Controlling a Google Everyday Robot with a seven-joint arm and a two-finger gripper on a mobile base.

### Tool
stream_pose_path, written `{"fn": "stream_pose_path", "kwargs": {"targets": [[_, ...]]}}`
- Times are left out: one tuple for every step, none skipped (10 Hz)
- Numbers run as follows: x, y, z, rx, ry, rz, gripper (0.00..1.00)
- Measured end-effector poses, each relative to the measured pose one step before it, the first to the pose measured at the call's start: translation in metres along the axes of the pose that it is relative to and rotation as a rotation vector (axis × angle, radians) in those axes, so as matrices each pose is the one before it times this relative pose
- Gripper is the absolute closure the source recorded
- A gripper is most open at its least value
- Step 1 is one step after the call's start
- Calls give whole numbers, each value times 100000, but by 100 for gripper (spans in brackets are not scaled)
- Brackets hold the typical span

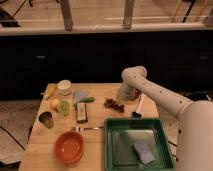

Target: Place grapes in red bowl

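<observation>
The grapes [114,104] are a small dark red-brown cluster lying on the wooden table [45,150], just above the green tray's far left corner. My gripper [126,95] hangs from the white arm, low over the table just right of and behind the grapes, and close to them. I cannot tell whether it touches them. I cannot make out the small dark red bowl. There is only a brownish patch under and behind the gripper, where the arm hides the table. The larger bowl [69,147] at the front left is bright orange and empty.
A green tray [112,150] holding a blue sponge [143,151] fills the front right. A black-and-white utensil [137,107] lies right of the grapes. On the left are a metal cup [46,119], a white jar [64,86], yellow and green fruit [60,106] and a snack bar [81,114].
</observation>
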Motion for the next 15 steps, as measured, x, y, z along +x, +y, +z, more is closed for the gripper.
{"fn": "stream_pose_path", "kwargs": {"targets": [[-91,-107,-668,37,114,-19,93],[-190,-54,-631,-33,249,-490,88],[-52,-40,-79,-31,87,-629,75],[87,-20,267,-12,-8,-180,67],[250,220,958,-411,-52,-219,57],[199,198,860,-144,-47,-90,49],[244,248,675,-291,-126,151,41],[104,29,70,15,-241,-25,38],[62,90,-189,-302,-64,-123,38],[39,19,-278,-180,70,-246,38],[21,96,79,-415,183,-535,41],[-54,-40,133,-148,108,-472,44],[-70,-168,349,200,303,-802,47],[-75,-62,36,144,113,-524,50],[54,-163,-254,397,-190,475,50]]}}
